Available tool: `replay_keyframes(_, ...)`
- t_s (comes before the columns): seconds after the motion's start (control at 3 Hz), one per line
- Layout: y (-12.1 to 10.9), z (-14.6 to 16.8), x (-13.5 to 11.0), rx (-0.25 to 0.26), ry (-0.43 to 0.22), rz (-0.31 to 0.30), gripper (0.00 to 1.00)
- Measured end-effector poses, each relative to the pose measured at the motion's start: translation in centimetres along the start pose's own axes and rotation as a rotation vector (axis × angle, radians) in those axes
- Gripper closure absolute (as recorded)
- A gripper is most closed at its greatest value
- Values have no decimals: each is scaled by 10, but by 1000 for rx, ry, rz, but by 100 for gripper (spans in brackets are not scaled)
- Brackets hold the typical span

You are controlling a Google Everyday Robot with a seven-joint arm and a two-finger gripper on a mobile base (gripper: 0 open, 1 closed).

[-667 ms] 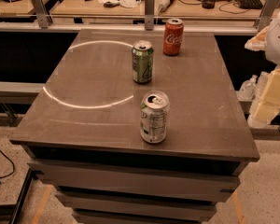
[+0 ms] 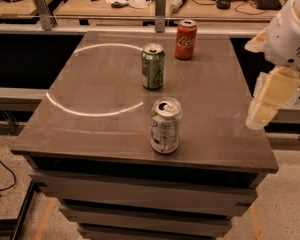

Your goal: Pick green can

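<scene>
The green can (image 2: 153,67) stands upright on the grey table (image 2: 97,130), in the far middle part of the top. It has a green body with a darker triangular mark and a silver top. My gripper (image 2: 268,100) hangs at the right, past the table's right edge and above floor level. It is well apart from the green can and holds nothing that I can see.
A silver-white can with green lettering (image 2: 165,125) stands near the table's front edge. A red cola can (image 2: 186,39) stands at the back, right of the green can. A bright ring of light (image 2: 65,104) lies on the left of the top. Cluttered benches (image 2: 115,4) stand behind.
My gripper has shifted a little to the left, toward the table's right edge. The three cans have not moved.
</scene>
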State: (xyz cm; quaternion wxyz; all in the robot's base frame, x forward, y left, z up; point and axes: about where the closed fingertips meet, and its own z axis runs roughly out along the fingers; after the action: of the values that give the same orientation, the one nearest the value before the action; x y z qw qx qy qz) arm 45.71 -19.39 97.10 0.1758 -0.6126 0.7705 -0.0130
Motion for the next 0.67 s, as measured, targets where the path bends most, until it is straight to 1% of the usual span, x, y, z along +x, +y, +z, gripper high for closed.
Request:
replay_keyframes(0.33, -19, 31, -38, -32, -68, -33, 0)
replay_keyframes(0.67, -38, 63, -79, -56, -122, -67, 0)
